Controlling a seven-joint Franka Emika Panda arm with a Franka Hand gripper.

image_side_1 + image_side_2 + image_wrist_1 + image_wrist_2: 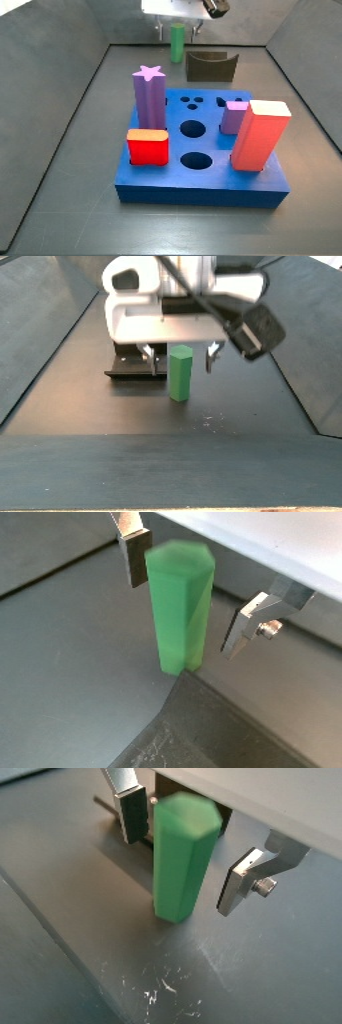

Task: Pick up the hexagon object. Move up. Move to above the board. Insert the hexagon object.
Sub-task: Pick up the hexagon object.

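No writing or labels legible anywhere. Gripper (pixel 194 600) wide open, holding nothing; silver fingers (pixel 131 808) flank the hexagon object (pixel 181 607), gaps visible on both sides in both wrist views. Hexagon object: tall, slender, plain green prism, six-sided top, standing upright on the dark floor directly beneath the gripper (pixel 178 354) (base on floor, not lifted). Just behind the gripper in a side view, dark olive U-shaped block (pixel 210 66). Well apart from the gripper, the board (pixel 201 185), blue, carrying purple star post (pixel 148 98), short lilac prism (pixel 235 115), red blocks.
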